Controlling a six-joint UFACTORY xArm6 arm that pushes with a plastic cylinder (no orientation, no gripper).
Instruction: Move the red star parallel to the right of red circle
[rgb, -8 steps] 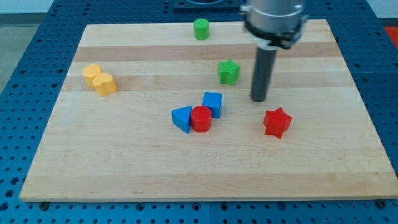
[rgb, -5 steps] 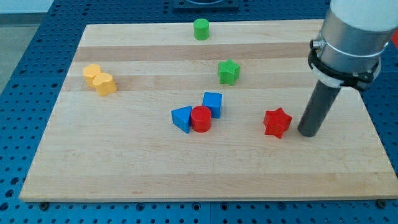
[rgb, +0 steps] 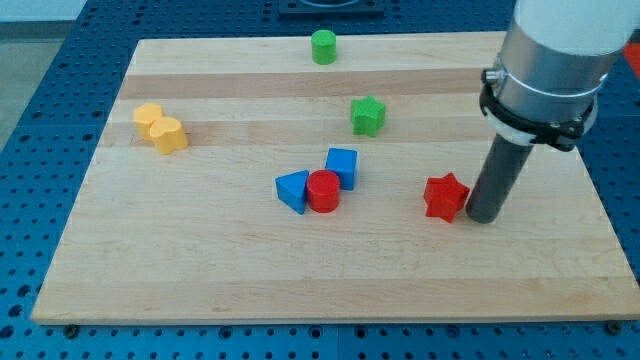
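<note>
The red star (rgb: 445, 196) lies on the wooden board, right of centre. The red circle (rgb: 323, 190) stands to its left, near the board's middle, touching a blue triangle-like block (rgb: 292, 189) and a blue cube (rgb: 342, 165). My tip (rgb: 482, 216) is down on the board just to the right of the red star, touching it or nearly so. The rod rises from there toward the view's top right.
A green star (rgb: 368, 115) sits above the red blocks. A green cylinder (rgb: 323, 46) stands near the board's top edge. Two yellow blocks (rgb: 160, 127) lie together at the view's left. The board's right edge (rgb: 590, 180) is some way to the right of my rod.
My tip moved from above-left of the red star round to its right side, then closed in leftward against it. The red star has barely shifted.
</note>
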